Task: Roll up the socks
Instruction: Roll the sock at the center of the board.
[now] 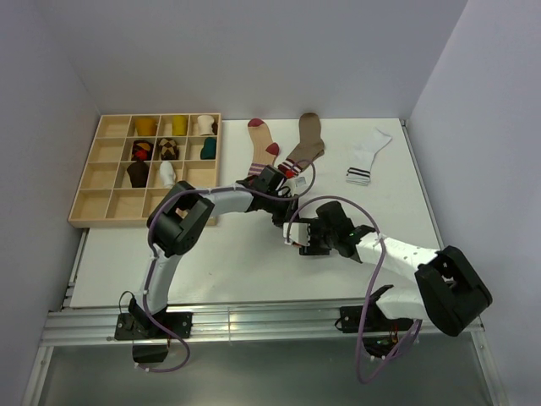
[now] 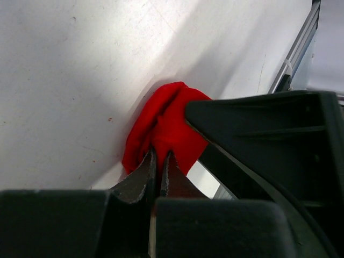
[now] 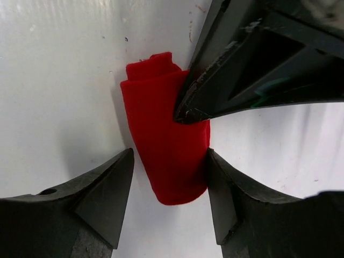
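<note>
I'm looking at the red sock (image 3: pixel 164 145), which is lying rolled up into a short fat tube on the white table (image 3: pixel 64 80), roughly mid-table and in front of both arms. The left gripper (image 2: pixel 161 157) is pinching it: its fingers are pressed together on a fold of red fabric at the roll's edge. In the right wrist view I'm seeing those same dark fingertips coming in from the upper right and biting into the side of the roll.

The right gripper (image 3: pixel 170 156) is straddling the roll with its fingers spread. One finger is sitting against the sock's side, while the other is showing a thin strip of table between itself and the fabric. In the overhead view the two grippers are crowding nose to nose, hiding the roll.

Farther back, three flat socks are lying apart from one another: a cream sock (image 1: pixel 262 139) with red heel and toe, a brown sock (image 1: pixel 308 139) just to its right, and a white sock (image 1: pixel 366 159) nearer the right wall. At the far left, a wooden tray (image 1: pixel 93 205) is holding small bundles (image 1: pixel 167 149) in several compartments.
</note>
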